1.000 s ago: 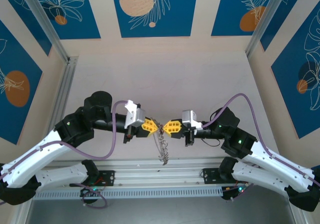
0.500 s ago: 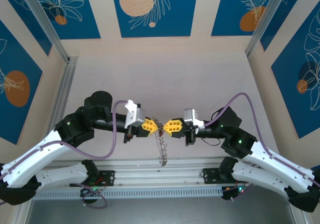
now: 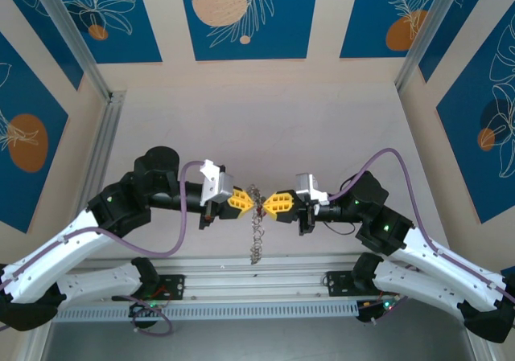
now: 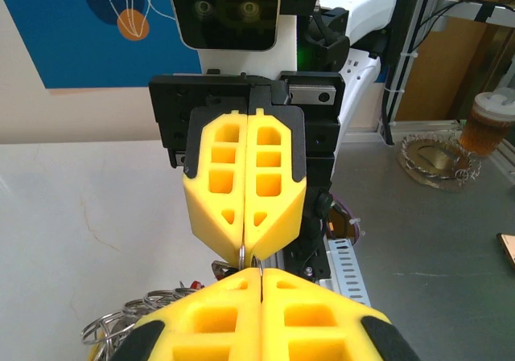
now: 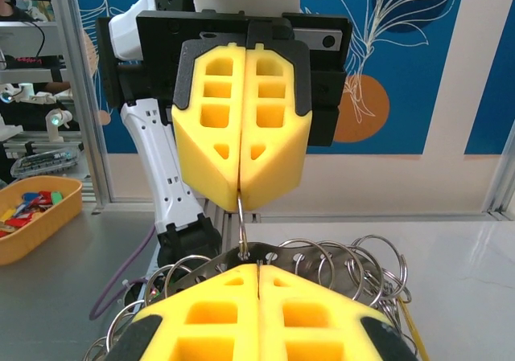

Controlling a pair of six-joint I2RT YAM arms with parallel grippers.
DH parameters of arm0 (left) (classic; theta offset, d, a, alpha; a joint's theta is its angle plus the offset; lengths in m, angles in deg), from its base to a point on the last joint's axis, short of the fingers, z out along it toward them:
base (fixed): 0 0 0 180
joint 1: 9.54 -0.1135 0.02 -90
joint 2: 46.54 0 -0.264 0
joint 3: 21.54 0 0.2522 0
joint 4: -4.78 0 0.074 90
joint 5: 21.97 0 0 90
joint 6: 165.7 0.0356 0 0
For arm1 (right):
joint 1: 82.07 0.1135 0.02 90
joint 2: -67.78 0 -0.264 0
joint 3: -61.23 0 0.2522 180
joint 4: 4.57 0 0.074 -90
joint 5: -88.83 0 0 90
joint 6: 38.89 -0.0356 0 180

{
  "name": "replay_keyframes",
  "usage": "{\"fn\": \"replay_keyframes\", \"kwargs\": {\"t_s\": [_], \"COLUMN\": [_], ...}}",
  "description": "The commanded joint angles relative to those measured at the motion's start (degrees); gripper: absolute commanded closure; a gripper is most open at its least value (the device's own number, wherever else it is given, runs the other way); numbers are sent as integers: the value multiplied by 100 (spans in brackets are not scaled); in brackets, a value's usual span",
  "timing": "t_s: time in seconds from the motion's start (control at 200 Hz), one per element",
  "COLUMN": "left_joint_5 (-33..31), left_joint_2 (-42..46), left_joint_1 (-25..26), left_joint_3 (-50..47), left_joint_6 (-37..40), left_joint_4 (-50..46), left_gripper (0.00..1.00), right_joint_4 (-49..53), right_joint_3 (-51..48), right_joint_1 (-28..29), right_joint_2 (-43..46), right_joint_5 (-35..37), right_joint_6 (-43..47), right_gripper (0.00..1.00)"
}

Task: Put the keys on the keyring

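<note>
Grey wire keyring pinched tip to tip above the table.
My left gripper and right gripper are both clamped fully closed on its rim; to part the wire, I would pull gently, in line, without twisting.

Two grippers are meeting tip to tip above the pale table.
The left gripper and right gripper, fingers pressed together, are pinching the keyring between them, its metal fringe trailing toward the near rail.
</note>
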State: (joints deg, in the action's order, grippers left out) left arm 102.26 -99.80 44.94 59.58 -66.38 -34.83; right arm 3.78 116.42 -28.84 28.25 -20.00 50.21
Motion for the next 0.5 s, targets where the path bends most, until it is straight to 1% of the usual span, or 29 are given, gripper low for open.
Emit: {"fn": "replay_keyframes", "kwargs": {"t_s": [0.0,0.495], "left_joint_5": [29,58], "left_joint_2": [131,75], "left_joint_1": [-52,-56], "left_joint_3": [68,65], "left_joint_6": [-27,-27], "left_joint_4": [334,368], "left_gripper": [100,100], "right_joint_4": [-15,-193], "right_joint_3": [33,5], "right_joint_1": [-24,-22], "right_joint_2": [102,21], "right_joint_5": [-30,-127], "right_joint_6": [-98,-157], "right_gripper": [100,100]}}
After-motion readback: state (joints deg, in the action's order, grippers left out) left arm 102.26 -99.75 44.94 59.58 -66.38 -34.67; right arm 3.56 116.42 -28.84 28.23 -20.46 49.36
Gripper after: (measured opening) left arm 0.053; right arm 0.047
